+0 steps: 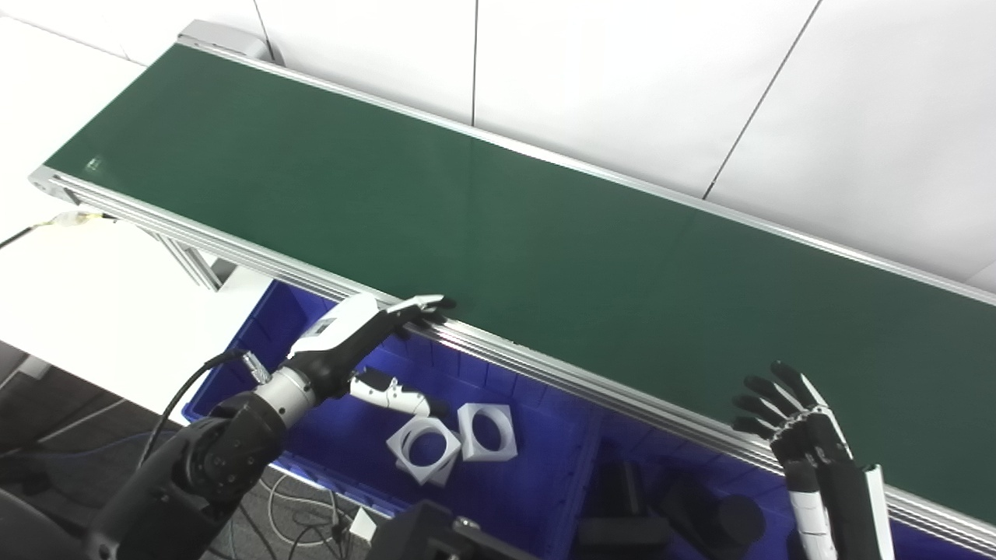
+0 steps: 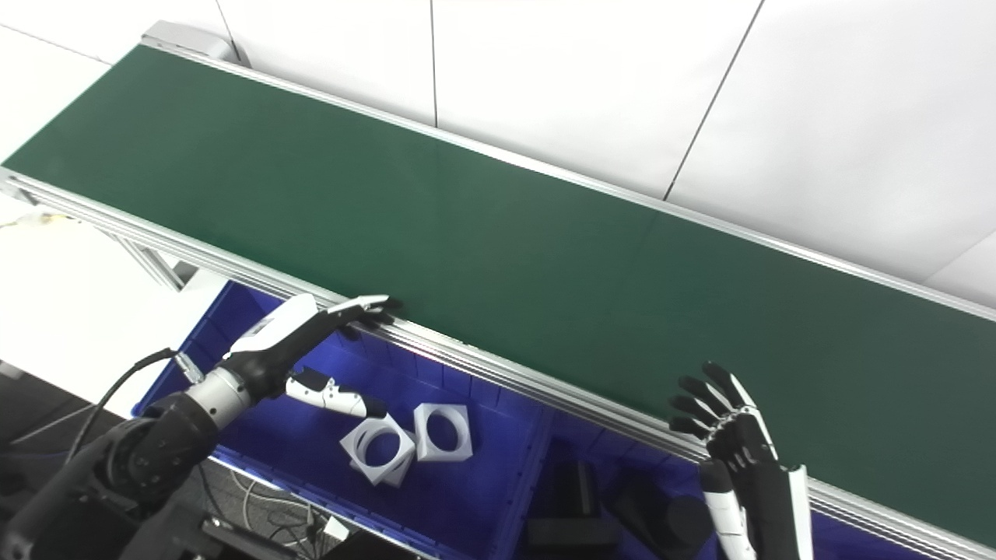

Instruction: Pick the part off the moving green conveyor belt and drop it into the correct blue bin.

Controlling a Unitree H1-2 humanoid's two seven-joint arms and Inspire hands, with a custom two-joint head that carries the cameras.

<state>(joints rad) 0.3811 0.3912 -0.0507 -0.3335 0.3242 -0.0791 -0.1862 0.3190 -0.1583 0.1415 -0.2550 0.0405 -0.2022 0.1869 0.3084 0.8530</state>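
The green conveyor belt (image 1: 498, 225) runs from upper left to lower right and carries no part in view. My left hand (image 1: 366, 330) is open and empty, its fingers stretched out over the belt's near rail above the left blue bin (image 1: 513, 486). That bin holds white square parts with round holes (image 1: 455, 439). My right hand (image 1: 794, 424) is open and empty, fingers spread, at the belt's near rail above the right blue bin (image 1: 759, 474), which holds black parts (image 1: 700, 517).
The belt's aluminium near rail (image 1: 560, 373) runs beneath the hands. A white wall (image 1: 622, 78) stands behind the belt. A white table (image 1: 78, 288) lies to the left, with cables on the floor (image 1: 303, 513) below.
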